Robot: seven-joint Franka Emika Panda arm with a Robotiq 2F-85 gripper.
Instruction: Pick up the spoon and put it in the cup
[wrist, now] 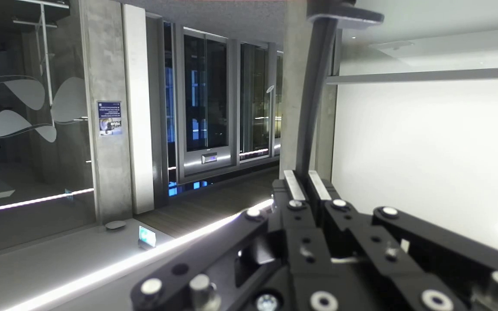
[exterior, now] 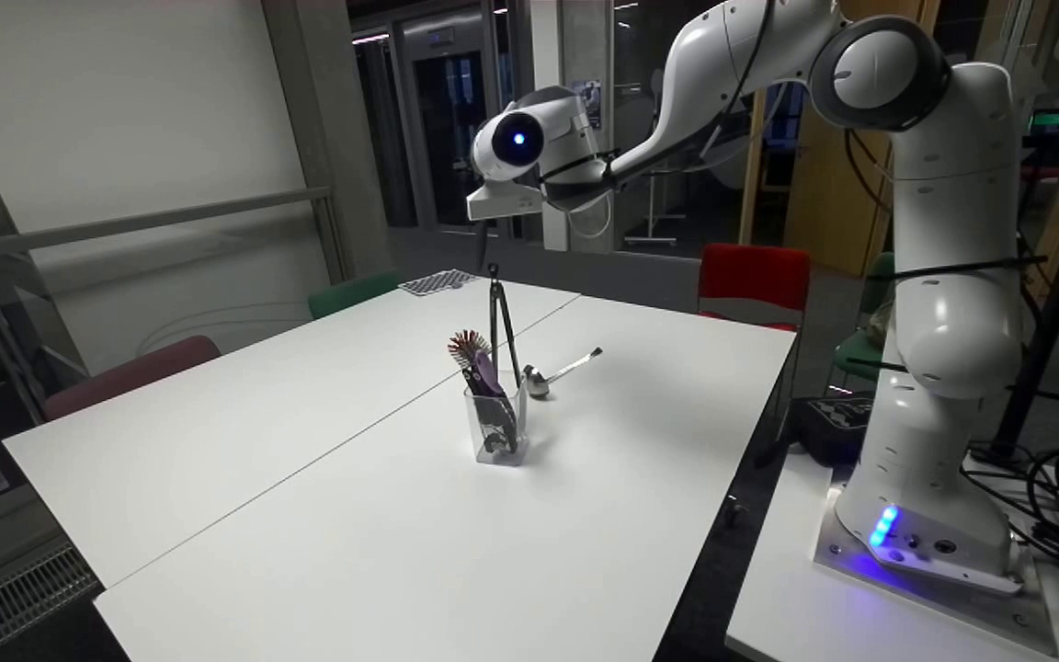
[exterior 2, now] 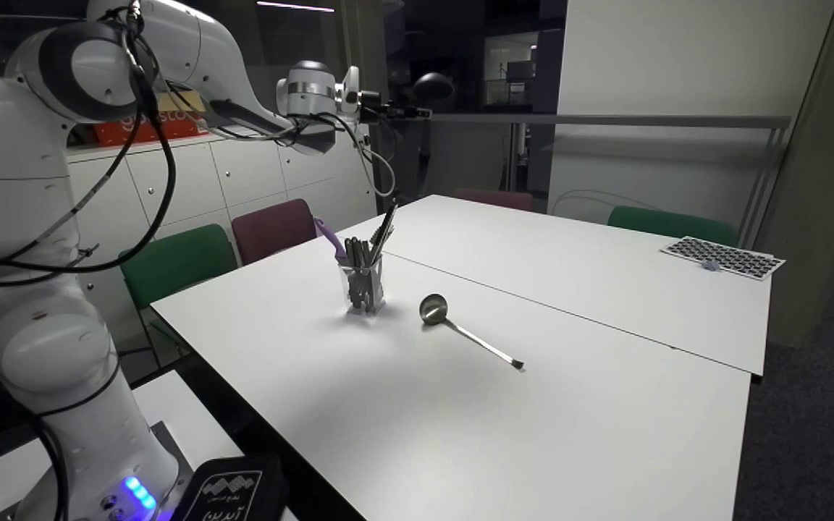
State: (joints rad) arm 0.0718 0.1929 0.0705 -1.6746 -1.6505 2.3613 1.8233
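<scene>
Fingers (wrist: 294, 185), almost together, pinch a dark rod (wrist: 314, 95); swung low, it could tip the crowded cup (exterior 2: 346, 282). In an exterior view, the spoon (exterior 2: 469, 335) lies at its four o'clock.

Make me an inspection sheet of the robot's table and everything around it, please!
Surface: white table, a thin seam across it.
Spoon: lying on the table near the cup, not yet in it.
Cup: clear, upright, holding several utensils.
Clutter: patterned board at a table corner; black case by the robot's base.
End effector: up high, shut on a dark long-handled utensil.
Cables: black, hanging along the arm; more heaped near the base.
Surroundings: chairs around the table; people: nothing seen.
</scene>
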